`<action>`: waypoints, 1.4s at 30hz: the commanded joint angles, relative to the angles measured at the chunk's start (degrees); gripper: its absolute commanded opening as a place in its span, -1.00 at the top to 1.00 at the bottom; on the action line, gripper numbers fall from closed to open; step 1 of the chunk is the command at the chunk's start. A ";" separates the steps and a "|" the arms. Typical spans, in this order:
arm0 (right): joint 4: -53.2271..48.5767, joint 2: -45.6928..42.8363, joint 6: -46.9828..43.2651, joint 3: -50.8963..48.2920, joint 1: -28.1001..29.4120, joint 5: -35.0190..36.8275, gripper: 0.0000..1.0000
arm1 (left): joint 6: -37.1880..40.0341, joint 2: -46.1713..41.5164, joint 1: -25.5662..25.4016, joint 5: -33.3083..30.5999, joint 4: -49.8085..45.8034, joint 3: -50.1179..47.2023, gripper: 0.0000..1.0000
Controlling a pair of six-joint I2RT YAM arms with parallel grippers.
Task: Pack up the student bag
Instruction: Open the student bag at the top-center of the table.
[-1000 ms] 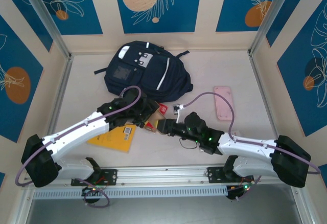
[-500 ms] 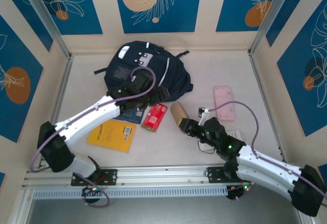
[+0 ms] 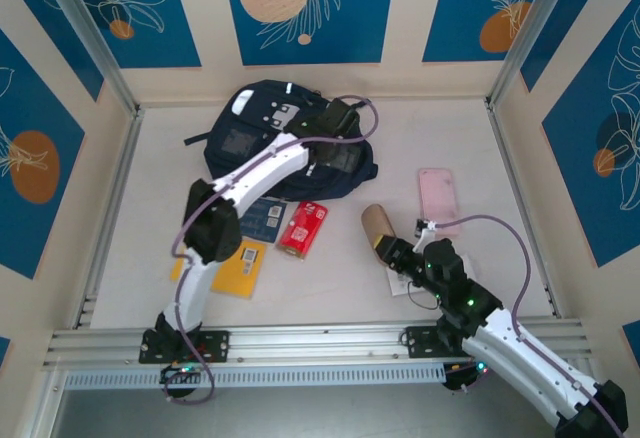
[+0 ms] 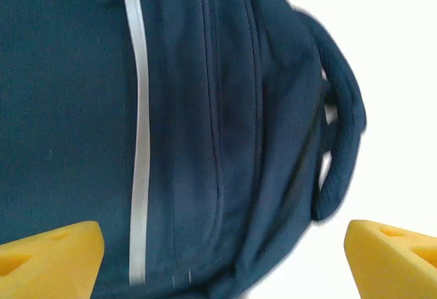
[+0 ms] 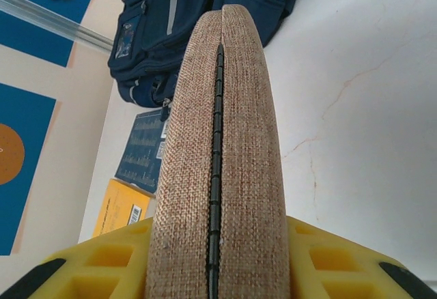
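soft bag, grab at strap

student bag (image 3: 270,138) lay at counter's (image 3: 470,138) far side; prob floppy, light, so pinch strap/zip edge. left gripper (image 4: 220,261) spread wide over it; right gripper (image 5: 218,265) clamped on tan pouch (image 5: 218,142).

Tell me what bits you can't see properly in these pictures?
- Top view: the left arm covers the right side of the student bag, so whether a zip is open can't be told.
- Left wrist view: blurry, and the edges cut the bag off. The left gripper fingers run off the bottom edge.
- Top view: the writing on the blue book is too small to read.
- Right wrist view: the right gripper pads hide the bottom of the brown case.
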 commanded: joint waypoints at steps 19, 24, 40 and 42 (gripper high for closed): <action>2.47 -0.99 -3.40 -2.28 -14.48 -15.32 0.36 | 0.41 20.40 5.20 2.97 -4.87 19.82 -0.63; 2.56 -1.03 -3.02 -1.94 -15.79 -17.13 0.36 | -0.37 20.88 5.36 2.88 -5.42 19.86 0.09; -1.16 -1.67 -4.02 3.31 -16.10 -19.33 0.37 | 1.66 2.08 5.64 11.13 -4.74 12.15 1.00; -1.95 -1.90 -4.75 4.75 -16.12 -19.13 0.37 | 2.30 -2.20 5.69 11.13 -4.35 9.66 1.00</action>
